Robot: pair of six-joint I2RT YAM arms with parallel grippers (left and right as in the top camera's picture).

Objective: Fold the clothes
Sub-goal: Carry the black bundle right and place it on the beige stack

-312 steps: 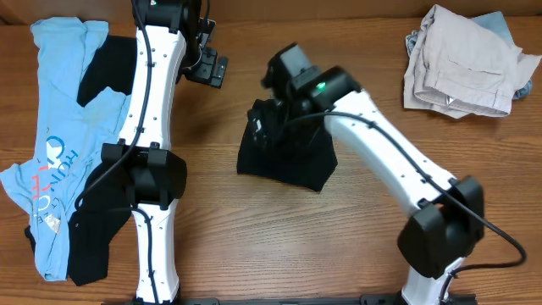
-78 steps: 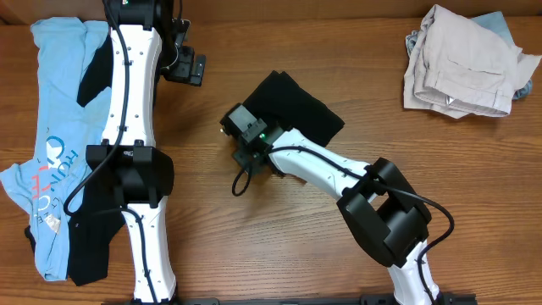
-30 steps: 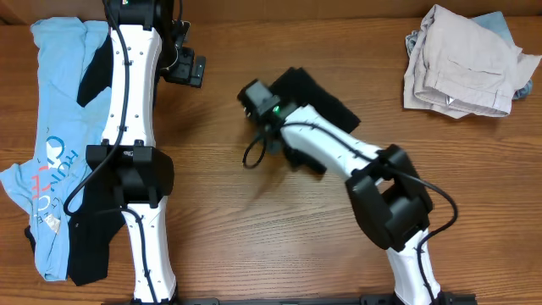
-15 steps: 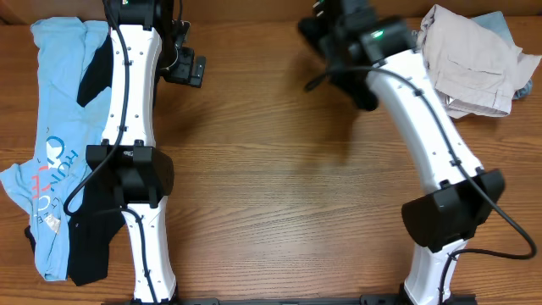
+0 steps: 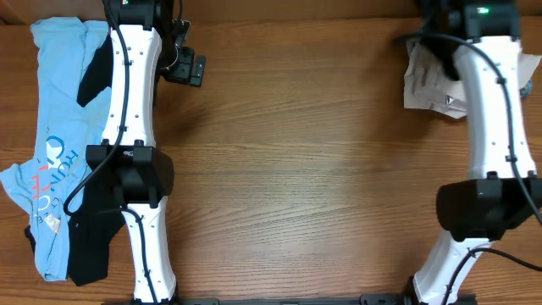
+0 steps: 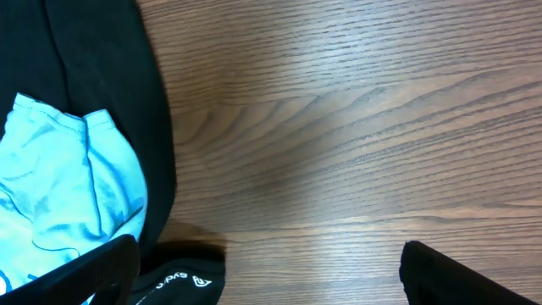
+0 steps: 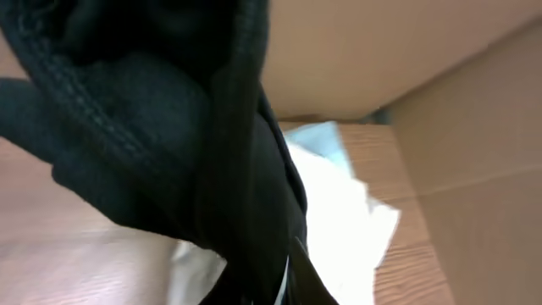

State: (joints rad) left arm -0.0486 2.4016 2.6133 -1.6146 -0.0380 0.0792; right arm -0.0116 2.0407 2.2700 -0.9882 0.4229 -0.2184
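Observation:
A bunched black T-shirt (image 7: 161, 127) hangs from my right gripper (image 7: 279, 288), which is shut on it; the cloth fills most of the right wrist view and hides the fingertips. From overhead that gripper (image 5: 436, 21) is at the far right back, over the pale pile (image 5: 423, 80). A light-blue printed tee (image 5: 59, 127) lies spread at the far left with a black garment (image 5: 89, 250) under it. My left gripper (image 5: 185, 66) stands open beside them, with nothing between its fingers (image 6: 97, 271). In the left wrist view a black white-logo garment (image 6: 182, 280) lies under the left finger.
Folded beige and white clothes (image 7: 339, 203) with a light-blue piece (image 7: 315, 135) are stacked at the back right corner, next to a cardboard wall (image 7: 381, 51). Bare wooden tabletop (image 5: 296, 169) spans the middle.
My right arm has swung from the table's middle to the back right corner, carrying the black T-shirt over the pale pile. The left arm has moved slightly to the left.

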